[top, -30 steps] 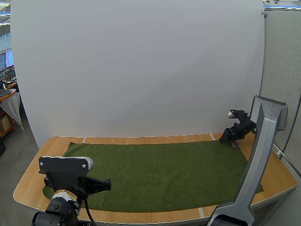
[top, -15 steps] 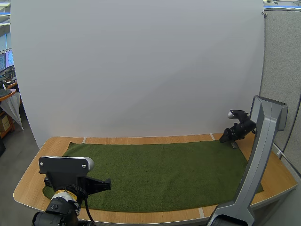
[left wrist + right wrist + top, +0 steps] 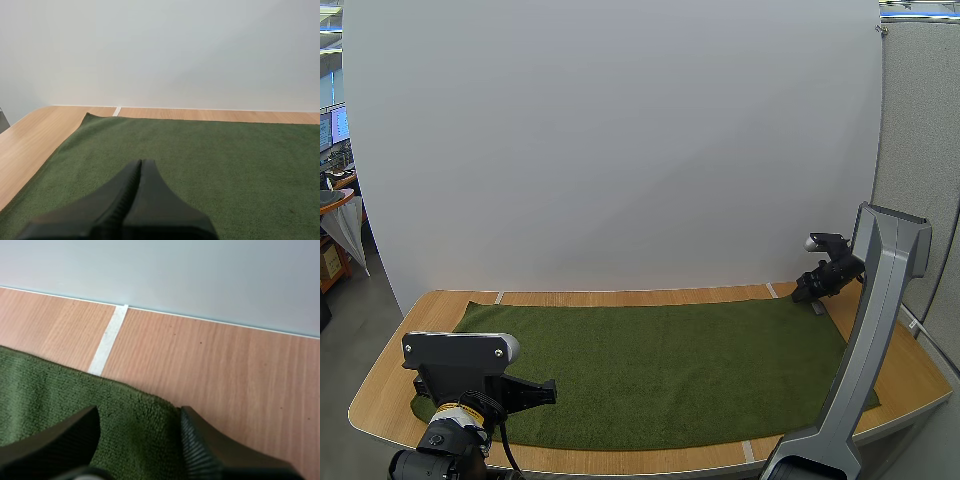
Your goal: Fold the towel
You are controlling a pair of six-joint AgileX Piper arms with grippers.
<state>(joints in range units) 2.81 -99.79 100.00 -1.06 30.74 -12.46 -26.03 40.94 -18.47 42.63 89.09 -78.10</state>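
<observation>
Green towel [image 3: 660,370] lies spread flat on the wooden table [image 3: 910,375], across the lower half of the high view. The right arm [image 3: 875,320] rises at the right edge and reaches to the towel's far corner. There the right gripper [image 3: 137,412] is lowered, fingers apart, with the corner's edge between them, near a tape strip [image 3: 109,337]. At lower left, the left gripper [image 3: 140,163] points across the towel, fingers together on nothing.

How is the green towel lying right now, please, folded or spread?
Spread: the towel lies flat in one layer across the table, no fold showing.
</observation>
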